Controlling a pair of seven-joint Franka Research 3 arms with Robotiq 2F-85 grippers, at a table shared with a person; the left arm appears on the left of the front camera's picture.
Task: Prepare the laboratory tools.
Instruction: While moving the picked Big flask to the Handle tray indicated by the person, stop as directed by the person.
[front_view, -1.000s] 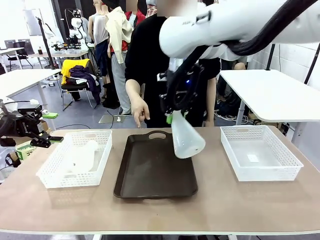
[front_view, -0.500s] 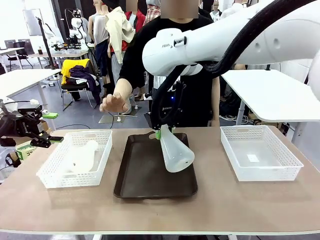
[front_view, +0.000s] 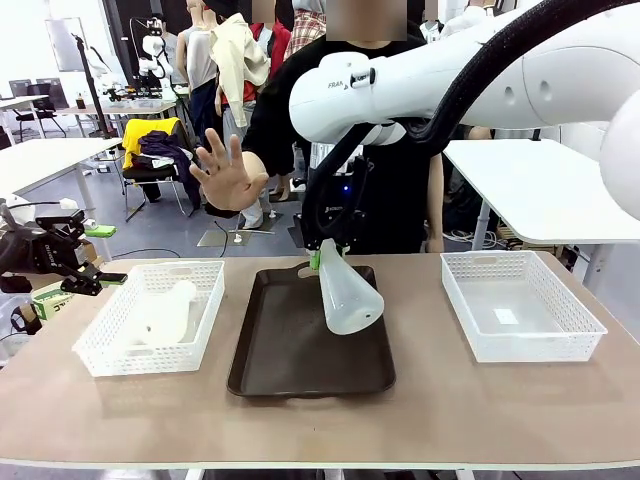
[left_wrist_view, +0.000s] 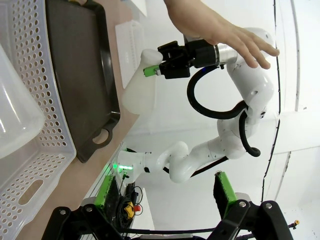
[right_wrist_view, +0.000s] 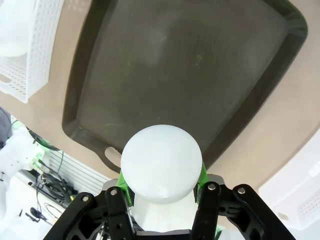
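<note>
Front view: 1 flask (front_view: 350, 298) hangs tilted over the dark tray (front_view: 290, 360), wide base lowest and turned toward the camera. The right gripper (front_view: 322, 256) has its jaws clamped on the neck. The 2nd flask (front_view: 168, 312) lies on its side in the left basket (front_view: 110, 355). The right basket (front_view: 520, 345) stands on the worktop (front_view: 480, 410) beside the tray. The left gripper (front_view: 88, 258) hovers off the worktop's left edge, jaws apart. A person's open hand (front_view: 228, 172) is raised beyond the tray.
</note>
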